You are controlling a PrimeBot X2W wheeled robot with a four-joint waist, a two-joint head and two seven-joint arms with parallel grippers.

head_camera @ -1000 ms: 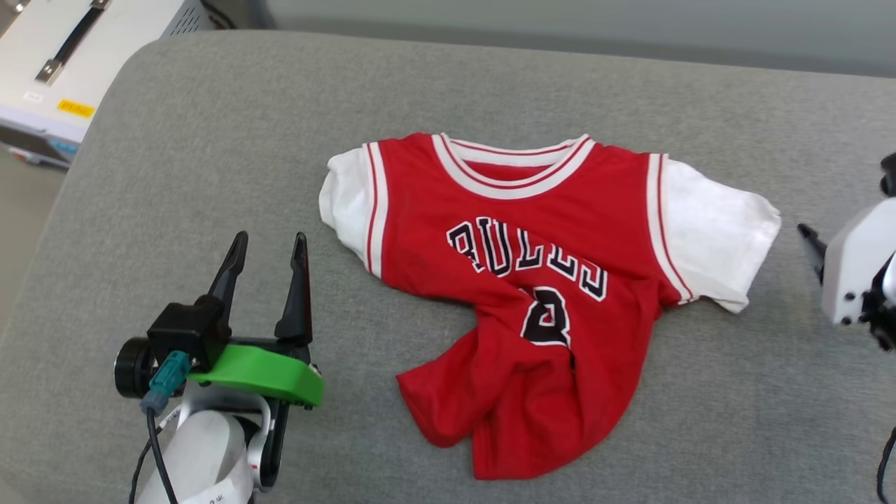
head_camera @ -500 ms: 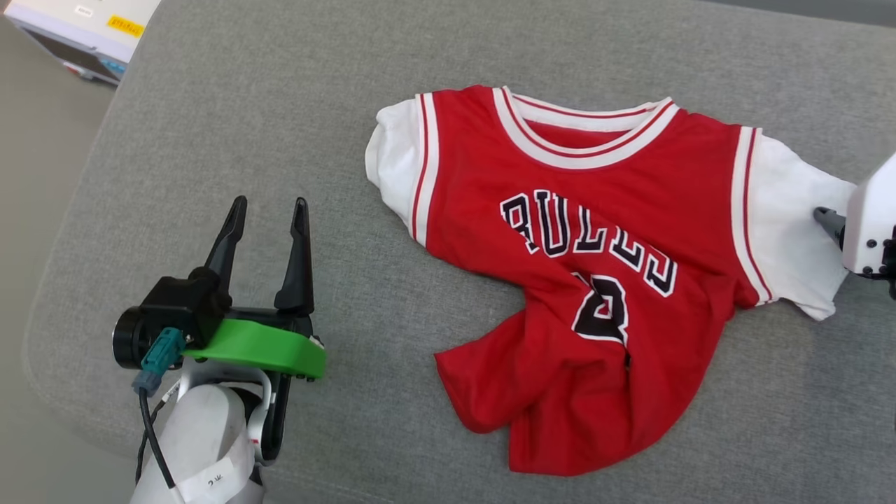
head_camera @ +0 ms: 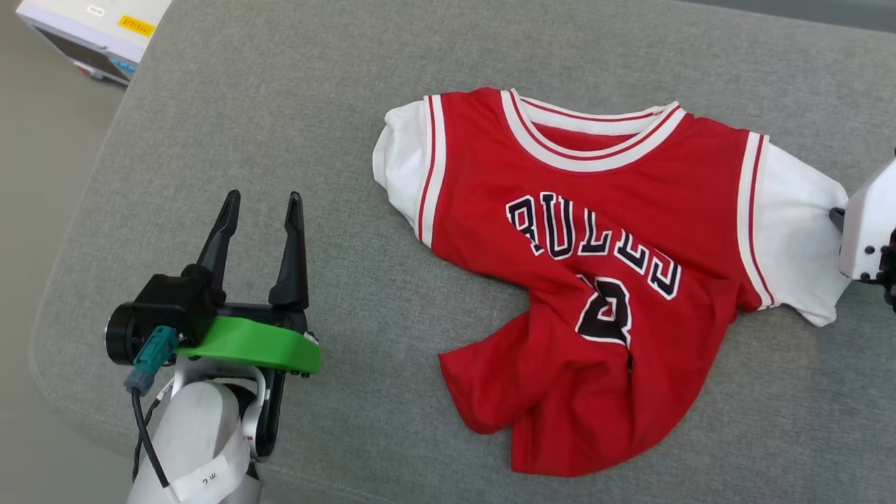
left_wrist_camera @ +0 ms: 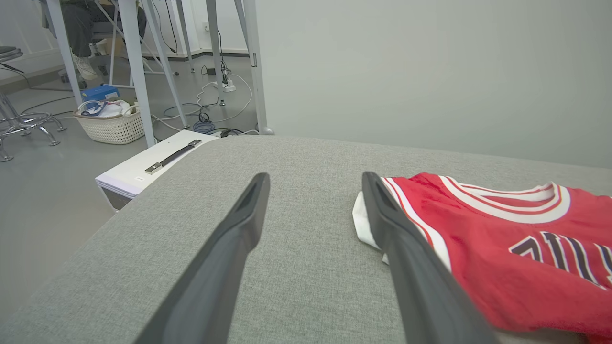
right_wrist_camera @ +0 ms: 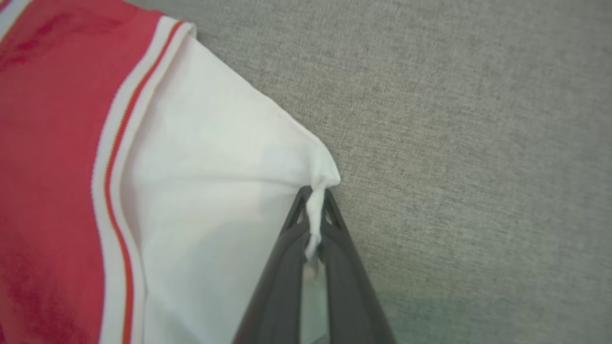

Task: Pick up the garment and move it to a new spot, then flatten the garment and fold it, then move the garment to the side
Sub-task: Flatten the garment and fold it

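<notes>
Robot arms at work over a grey cushion [head_camera: 280,105], seen from the head camera. A red jersey [head_camera: 595,266] lies face up from the centre out to 3 o'clock. Its collar points to 12 o'clock, the black lettering reads across the chest, and the lower half is rumpled and bunched toward 6 o'clock. At the 3 o'clock edge, the right end effector [right_wrist_camera: 314,196] has its two dark fingers closed tight on the outer corner of one white sleeve [right_wrist_camera: 215,157], and a twist of white cloth is pinched between the tips. At 8 o'clock, the left end effector [head_camera: 262,198] hovers with its fingers spread wide and holds nothing. It is well apart from the other sleeve, which lies at about 10 o'clock from the jersey's centre. A white box [head_camera: 98,28] sits off the cushion at 11 o'clock. This looks like the first step, picking the jersey up to move it. The next move probably calls for a lift by the pinched corner. With so small a hold, the cloth may slip or trail across the cushion, so a second grip from the free arm would help.
</notes>
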